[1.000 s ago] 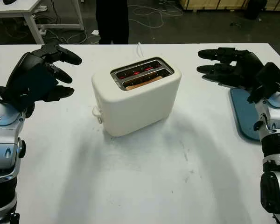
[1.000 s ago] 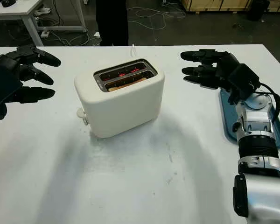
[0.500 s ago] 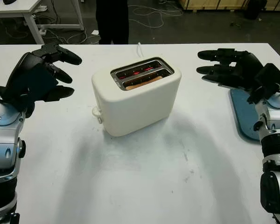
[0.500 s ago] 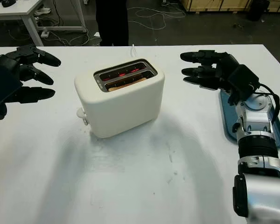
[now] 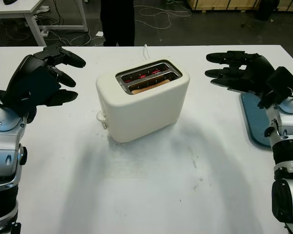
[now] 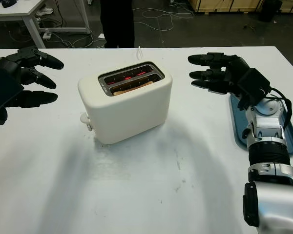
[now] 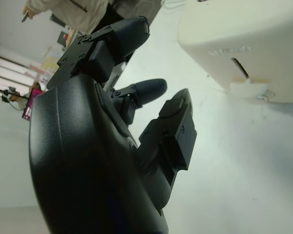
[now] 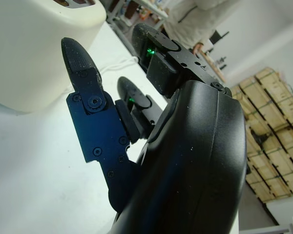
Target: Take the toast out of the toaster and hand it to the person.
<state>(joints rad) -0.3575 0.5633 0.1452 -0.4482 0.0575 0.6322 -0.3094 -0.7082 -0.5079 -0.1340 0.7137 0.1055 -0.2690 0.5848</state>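
A cream two-slot toaster point(image 5: 142, 105) stands mid-table, its elements glowing red. A slice of toast point(image 5: 149, 87) sits low in the slot nearer me. My left hand point(image 5: 58, 73) hovers open to the toaster's left, well apart from it. My right hand point(image 5: 223, 72) hovers open to the toaster's right, fingers pointing toward it, a short gap away. A person point(image 5: 117, 22) in dark trousers stands beyond the table's far edge.
A blue tray point(image 5: 256, 119) lies on the white table point(image 5: 151, 185) at the right edge, under my right wrist. The toaster's white cord point(image 5: 146, 50) runs off the far edge. Another white table point(image 5: 19, 9) stands at back left.
My right hand has stayed still. The left hand and the toaster have not moved.
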